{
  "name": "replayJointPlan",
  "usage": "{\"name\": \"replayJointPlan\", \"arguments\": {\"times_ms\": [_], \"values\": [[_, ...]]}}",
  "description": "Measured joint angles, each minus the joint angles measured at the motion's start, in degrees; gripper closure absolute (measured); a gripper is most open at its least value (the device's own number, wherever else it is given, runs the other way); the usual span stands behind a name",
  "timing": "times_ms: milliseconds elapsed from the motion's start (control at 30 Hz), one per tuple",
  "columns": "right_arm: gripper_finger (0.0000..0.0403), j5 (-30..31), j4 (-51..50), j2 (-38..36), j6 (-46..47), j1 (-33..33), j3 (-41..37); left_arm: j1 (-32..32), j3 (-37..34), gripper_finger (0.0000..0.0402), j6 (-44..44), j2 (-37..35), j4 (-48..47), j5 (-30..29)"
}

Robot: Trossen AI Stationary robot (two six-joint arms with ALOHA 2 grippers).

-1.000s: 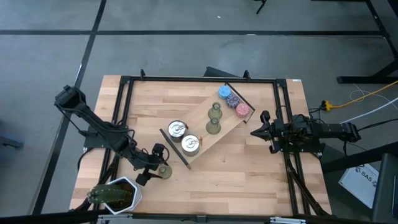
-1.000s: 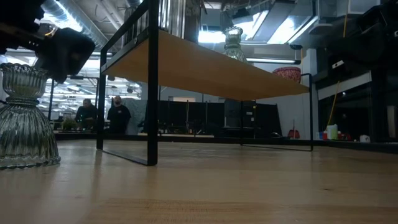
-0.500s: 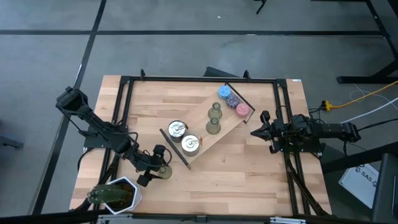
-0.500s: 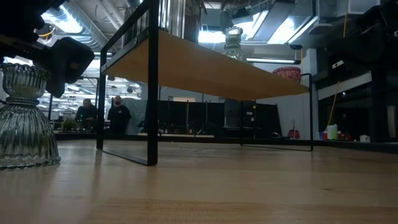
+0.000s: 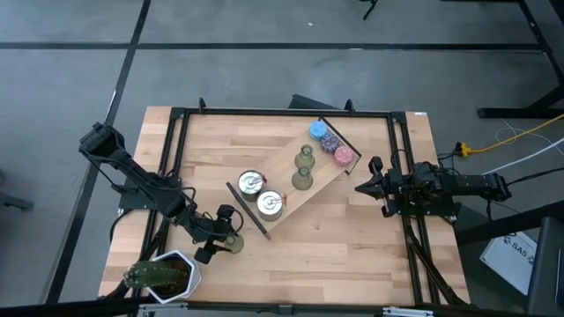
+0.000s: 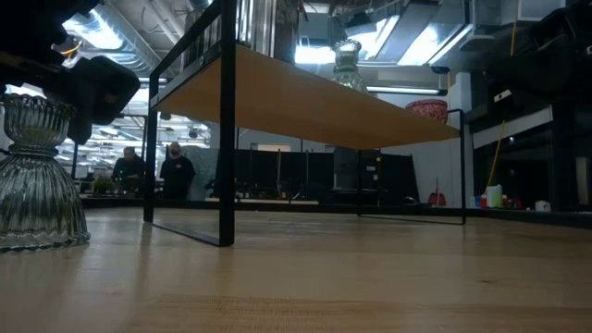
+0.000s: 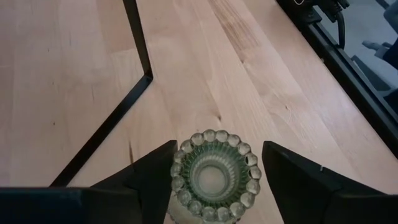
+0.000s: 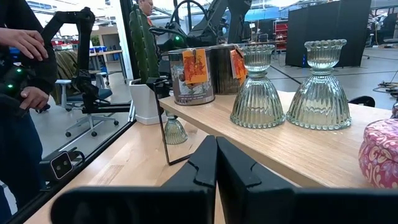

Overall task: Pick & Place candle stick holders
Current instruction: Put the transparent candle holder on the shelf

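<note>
Three ribbed green-glass candle stick holders show. Two stand on their wide bases on the raised wooden shelf (image 5: pixel 308 189), one (image 5: pixel 305 158) behind the other (image 5: pixel 301 180). The third (image 5: pixel 234 242) stands upright on the tabletop near the front left, its beaded cup (image 7: pixel 214 174) seen from above. My left gripper (image 7: pixel 219 177) is open, slanting down, one finger on each side of that cup. My right gripper (image 5: pixel 359 187) is shut and level at the table's right side, away from everything. My left gripper: one finger (image 7: pixel 155 177) stands right against the beaded rim (image 7: pixel 177 171) of the holder's cup, and I cannot tell whether it touches. The other finger (image 7: pixel 289 183) stands a little apart from the rim. The holder rests upright on the table.
Two silver tins (image 5: pixel 251 183) (image 5: pixel 270 204) and blue, purple and pink pucks (image 5: pixel 330 143) share the shelf, which rests on black metal legs (image 6: pixel 227 129). A cactus in a white pot (image 5: pixel 165 275) sits at the near left corner. A person (image 8: pixel 18 93) stands beyond the table.
In the low view, my left gripper's finger beside the holder's cup has come a little lower and nearer to it. The holder has stayed where it was.
</note>
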Motion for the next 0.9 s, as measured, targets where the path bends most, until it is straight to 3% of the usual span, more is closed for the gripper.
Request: {"name": "replayJointPlan", "arguments": {"times_ms": [433, 900], "values": [[0.0393, 0.00, 0.01, 0.00, 0.00, -0.02, -0.01, 0.00, 0.00, 0.0216, 0.00, -0.02, 0.00, 0.04], [0.0393, 0.00, 0.00, 0.00, 0.00, -0.01, 0.01, 0.00, 0.00, 0.0222, 0.02, -0.33, 0.48, 0.61]]}}
